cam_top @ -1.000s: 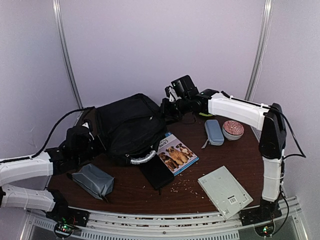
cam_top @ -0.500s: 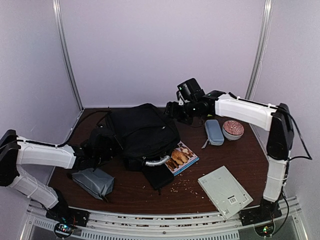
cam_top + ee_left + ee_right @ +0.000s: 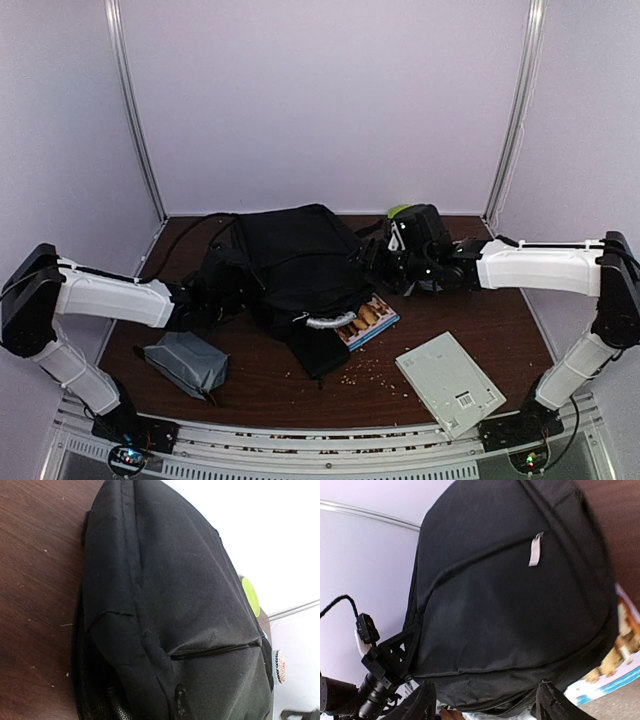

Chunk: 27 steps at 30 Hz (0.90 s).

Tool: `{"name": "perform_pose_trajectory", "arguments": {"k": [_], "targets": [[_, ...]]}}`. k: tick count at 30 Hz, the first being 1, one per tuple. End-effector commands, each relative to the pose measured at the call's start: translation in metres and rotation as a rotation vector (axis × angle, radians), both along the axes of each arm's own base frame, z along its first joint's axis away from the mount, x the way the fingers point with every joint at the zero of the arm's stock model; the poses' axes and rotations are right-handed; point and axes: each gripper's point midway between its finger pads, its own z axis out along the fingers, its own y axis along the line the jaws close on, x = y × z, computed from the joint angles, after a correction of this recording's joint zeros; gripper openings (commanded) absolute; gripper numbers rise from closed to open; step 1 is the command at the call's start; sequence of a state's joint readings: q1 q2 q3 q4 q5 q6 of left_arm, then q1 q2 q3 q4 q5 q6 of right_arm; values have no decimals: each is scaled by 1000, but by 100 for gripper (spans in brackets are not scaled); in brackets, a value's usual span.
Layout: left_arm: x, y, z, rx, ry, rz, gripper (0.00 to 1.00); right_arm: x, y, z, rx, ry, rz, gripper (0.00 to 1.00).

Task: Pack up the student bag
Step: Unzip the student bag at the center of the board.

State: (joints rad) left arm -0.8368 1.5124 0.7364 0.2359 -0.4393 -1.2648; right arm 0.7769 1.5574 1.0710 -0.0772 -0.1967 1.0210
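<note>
**Clerk:** Task item, count and place?

**Keeper:** Student bag (image 3: 295, 262), one. Black soft fabric, lying on the brown table (image 3: 500, 320) left of centre, between the two arms. Its grey-white handle (image 3: 325, 322) is at the near edge. One small grey tab shows on its side in the right wrist view.

**Clerk:** Tools?

**Keeper:** Two. The left tool (image 3: 218, 292) is clenched and sits against the bag's left side. Whether it pinches any cloth, I cannot tell: the left wrist view shows only bag fabric and a zip line. The right tool (image 3: 486, 684) is released, its two fingers spread wide. The bag's side fills the space just ahead of them, and nothing is gripped.

**Clerk:** Other stock on the table?

**Keeper:** Grey pouch (image 3: 185, 362), one, near left, apart from the bag. Flat black case (image 3: 315, 350), one, partly under the bag's near edge. Book with dogs on its cover (image 3: 372, 318), one, beside the case, its far part under the bag. Pale flat panel with a barcode (image 3: 450, 382), one, near right, lying alone. Green object (image 3: 400, 210), one, behind the right arm. Scattered crumbs (image 3: 365, 372), not countable.
</note>
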Motion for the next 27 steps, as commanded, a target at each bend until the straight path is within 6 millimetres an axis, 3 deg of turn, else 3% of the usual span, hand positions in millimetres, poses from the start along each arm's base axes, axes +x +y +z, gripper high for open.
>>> {"name": "perform_pose_trajectory", "arguments": {"k": [1, 6, 15, 22, 27], "targets": [[2, -42, 38, -125, -83, -85, 0, -14, 25, 8, 166, 46, 27, 68], [-5, -52, 29, -79, -74, -161, 0, -18, 17, -13, 171, 88, -8, 67], [-20, -62, 25, 49, -54, -326, 47, -28, 5, -40, 165, 143, -50, 68], [-31, -32, 28, 179, -31, -308, 69, -27, -22, -46, 94, 112, -131, 70], [-34, -17, 40, 236, -57, -302, 70, -16, -27, -54, 94, 119, -156, 70]]}}
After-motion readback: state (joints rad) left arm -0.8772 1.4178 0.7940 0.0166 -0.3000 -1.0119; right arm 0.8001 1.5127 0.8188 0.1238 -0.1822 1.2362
